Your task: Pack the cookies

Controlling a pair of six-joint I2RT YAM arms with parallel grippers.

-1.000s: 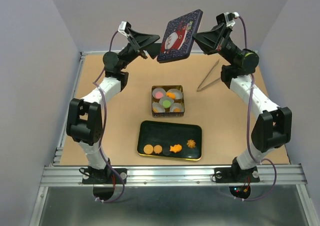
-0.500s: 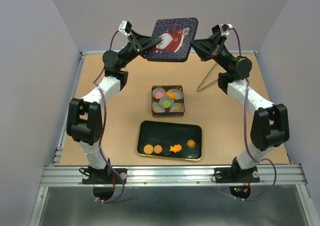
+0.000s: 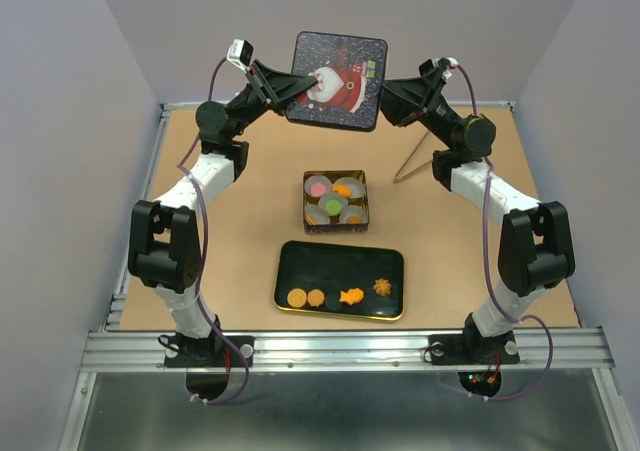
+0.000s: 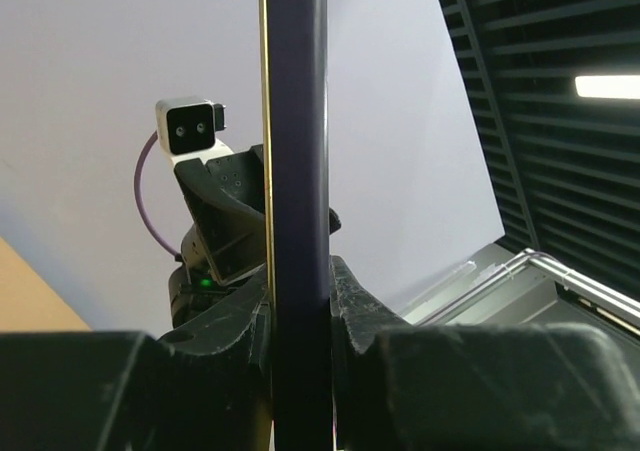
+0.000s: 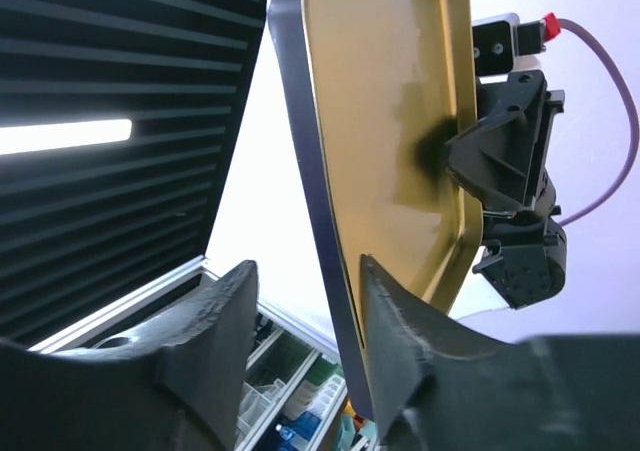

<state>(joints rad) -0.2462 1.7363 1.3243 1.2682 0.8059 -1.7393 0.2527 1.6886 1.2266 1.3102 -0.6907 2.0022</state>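
A dark square tin lid [image 3: 335,81] with a Santa picture hangs high over the back of the table. My left gripper [image 3: 300,89] is shut on its left edge; the left wrist view shows the lid's edge [image 4: 296,121] pinched between both pads. At the lid's right edge my right gripper [image 3: 385,96] is open, its fingers [image 5: 225,311] apart around the rim [image 5: 320,221], with the gold inside [image 5: 390,101] showing. Several cookies [image 3: 336,199] sit in paper cups in the open tin [image 3: 305,203]. More cookies [image 3: 350,296] lie on the black tray [image 3: 330,266].
Metal tongs [image 3: 415,156] lie on the board at the back right. The tin stands mid-table with the tray just in front of it. A raised metal frame [image 3: 160,171] runs round the board.
My left gripper has closed on the lid and my right gripper has opened, letting go of it. The lid has shifted left and turned its Santa face more toward the top camera.
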